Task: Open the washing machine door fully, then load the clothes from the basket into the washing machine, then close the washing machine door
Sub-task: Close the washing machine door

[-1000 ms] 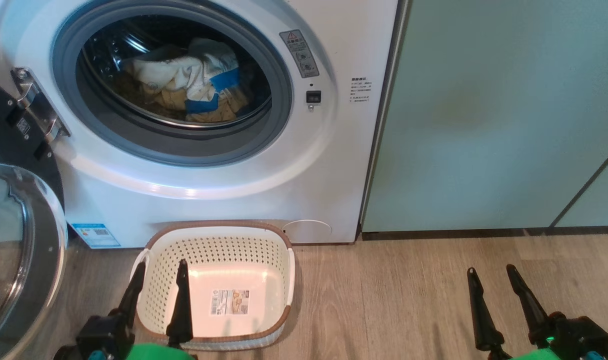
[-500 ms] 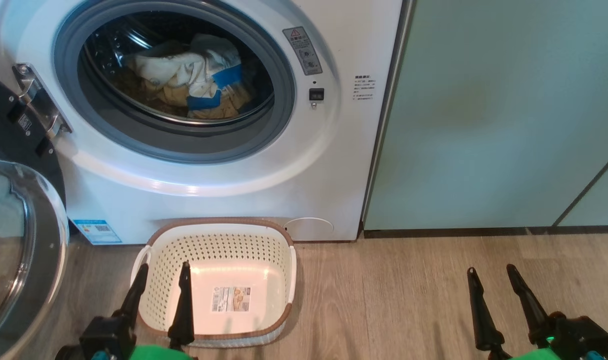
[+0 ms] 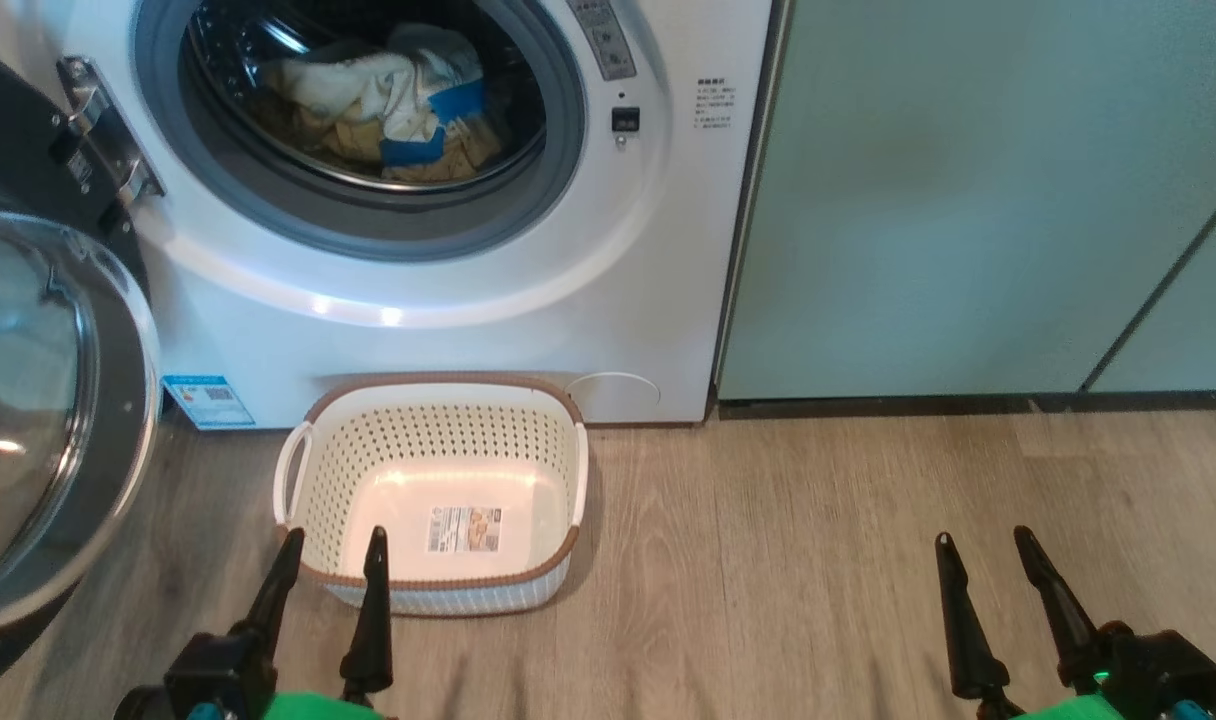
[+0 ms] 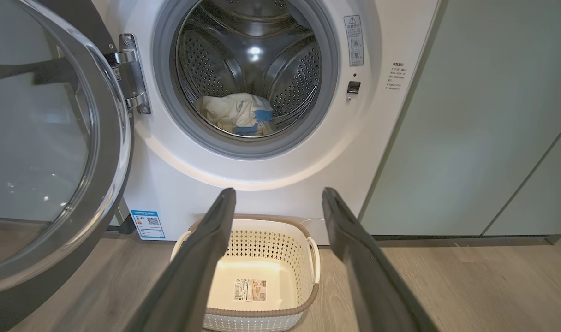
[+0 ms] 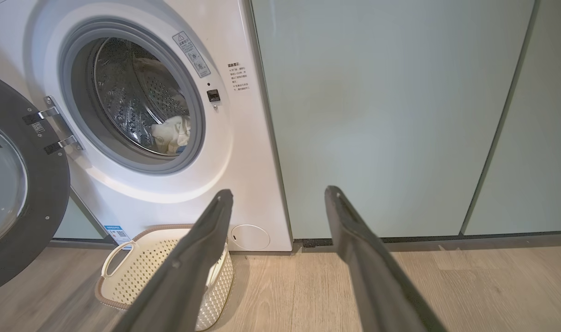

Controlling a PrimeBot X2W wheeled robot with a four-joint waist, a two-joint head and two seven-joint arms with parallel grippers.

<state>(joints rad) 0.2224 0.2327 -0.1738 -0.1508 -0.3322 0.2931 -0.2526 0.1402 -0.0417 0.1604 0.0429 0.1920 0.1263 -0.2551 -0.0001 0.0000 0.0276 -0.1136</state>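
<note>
The white washing machine (image 3: 468, 330) fills the upper left, its round black door (image 3: 58, 400) swung wide open to the left. Pale yellow clothes (image 3: 388, 100) with blue patches lie in the steel drum, also seen in the left wrist view (image 4: 236, 115). On the floor before the machine stands the cream basket (image 3: 438, 440), holding just a paper label. My left gripper (image 3: 333, 545) is open at the basket's near rim, nothing between its fingers. My right gripper (image 3: 983, 545) is open over bare floor at the lower right, well away from the basket.
Pale green cabinet doors (image 3: 968, 200) stand to the right of the machine above a dark plinth. Wooden floor (image 3: 818, 560) stretches between the basket and my right gripper. The open door's glass bowl (image 4: 36, 138) bulges out at the left, close to my left arm.
The whole head picture has shifted: the machine and basket sit higher and more floor shows, so the camera has moved. Both grippers stay open in their places.
</note>
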